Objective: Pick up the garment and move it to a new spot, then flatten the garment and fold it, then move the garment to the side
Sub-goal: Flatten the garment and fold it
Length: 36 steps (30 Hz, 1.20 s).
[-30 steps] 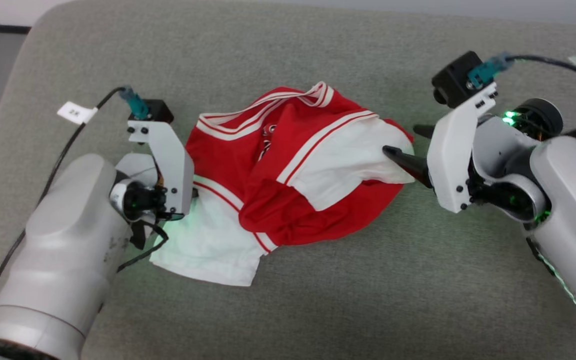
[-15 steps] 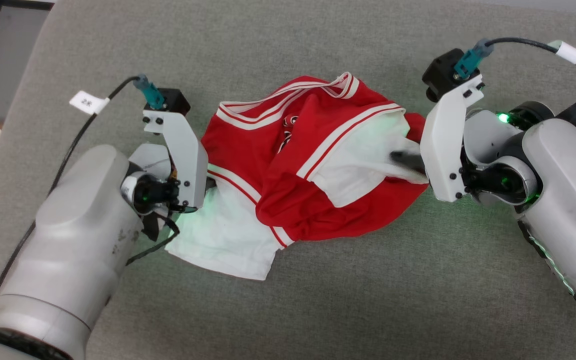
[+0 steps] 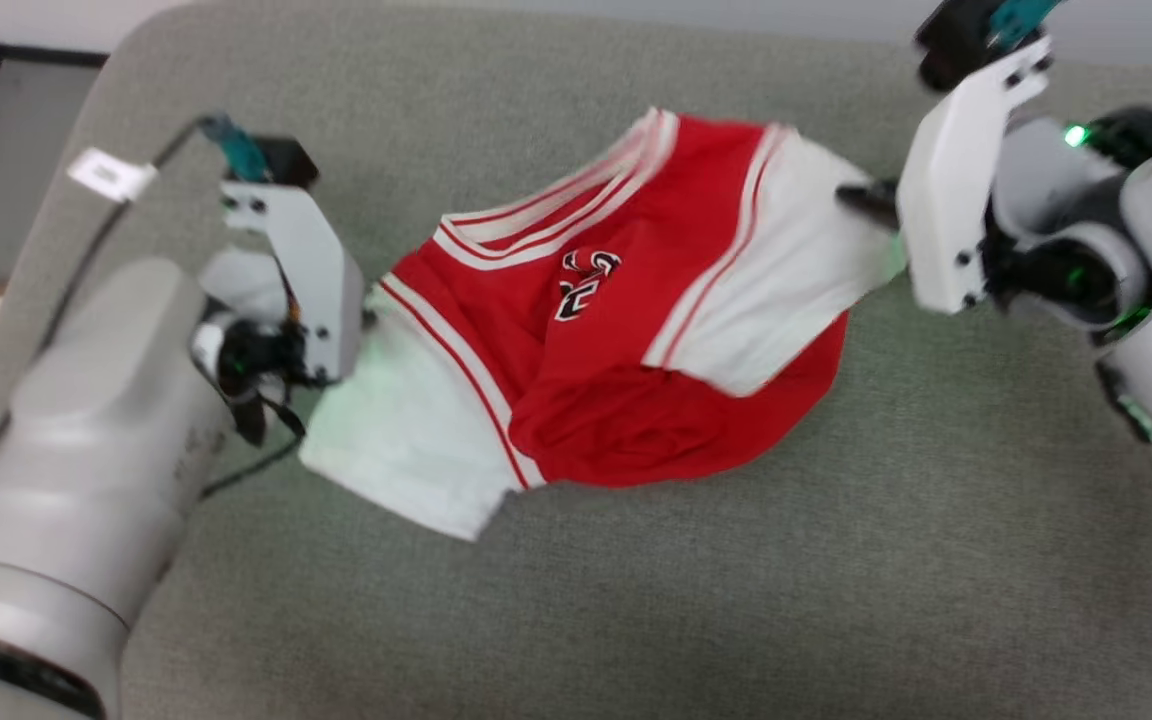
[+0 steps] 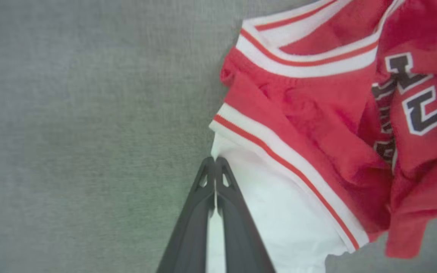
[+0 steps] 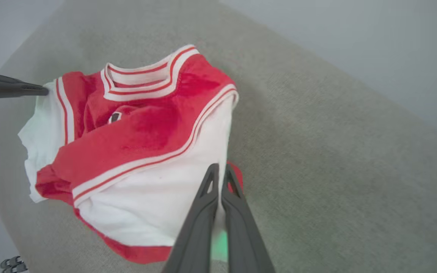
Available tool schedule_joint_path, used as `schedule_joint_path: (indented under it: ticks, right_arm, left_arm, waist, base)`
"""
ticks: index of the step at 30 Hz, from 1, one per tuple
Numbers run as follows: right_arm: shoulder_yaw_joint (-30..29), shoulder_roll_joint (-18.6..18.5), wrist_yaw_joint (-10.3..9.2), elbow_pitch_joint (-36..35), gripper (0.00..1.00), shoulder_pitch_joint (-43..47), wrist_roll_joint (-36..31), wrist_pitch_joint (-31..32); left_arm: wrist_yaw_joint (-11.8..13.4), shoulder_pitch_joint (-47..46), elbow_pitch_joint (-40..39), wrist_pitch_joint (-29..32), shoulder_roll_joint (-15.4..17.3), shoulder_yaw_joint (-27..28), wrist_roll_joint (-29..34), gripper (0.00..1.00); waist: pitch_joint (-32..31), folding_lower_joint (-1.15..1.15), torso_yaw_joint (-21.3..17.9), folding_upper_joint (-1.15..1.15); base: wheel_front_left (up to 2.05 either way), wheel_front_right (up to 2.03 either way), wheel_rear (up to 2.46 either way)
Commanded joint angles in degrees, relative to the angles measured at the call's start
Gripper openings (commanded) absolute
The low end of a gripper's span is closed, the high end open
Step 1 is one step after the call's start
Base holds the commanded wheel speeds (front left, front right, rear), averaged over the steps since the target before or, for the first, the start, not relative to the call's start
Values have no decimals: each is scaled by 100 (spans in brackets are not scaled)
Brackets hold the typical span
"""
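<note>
Item: shirt [image 3: 626, 330], red with white sleeves, held at both ends on a grey cushion [image 3: 636, 600].
The left claw [image 4: 215, 167] is pinched on the left sleeve's edge and the right claw [image 5: 218, 172] on the right sleeve. The shirt is bunched mid-cushion between them. A tagged cable [image 3: 101, 175] is noted far left. The left fingertips are hidden from the head camera by a white bracket [image 3: 301, 250].

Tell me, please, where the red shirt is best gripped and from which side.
Grip the garment by its two white sleeves, one from each side: they stick out past the bunched red body. The left tool and right tool are shut there.
</note>
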Motion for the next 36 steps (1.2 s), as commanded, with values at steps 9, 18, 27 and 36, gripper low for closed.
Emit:
schedule_joint_path:
  ticks: [9, 18, 27, 36]
  right_arm:
    - [236, -225, -4, 173, 0, -502, -220, -1126]
    - [680, -409, -4, 713, 0, -1132, -728, -2597]
    - [771, -277, -4, 1737, 0, -1721, -759, -3558]
    - [1077, -131, -4, 2178, 0, -2076, -229, -3469]
  left_arm:
    - [10, -736, 119, -585, 267, -238, 362, 0]
    - [10, -1441, 271, -1467, 420, -371, 782, 0]
    - [9, -1980, 494, -1853, 463, -543, 956, 0]
    - [36, -2448, 907, -1925, 398, -562, 992, 0]
  waist:
    - [-580, 0, -323, 0]
    - [-1002, 0, -601, 0]
    - [-1382, 0, -849, 0]
    - [-1352, 0, -1090, 0]
  base:
    - [0, 0, 0]
    - [0, 0, 0]
    - [0, 0, 0]
    - [0, 0, 0]
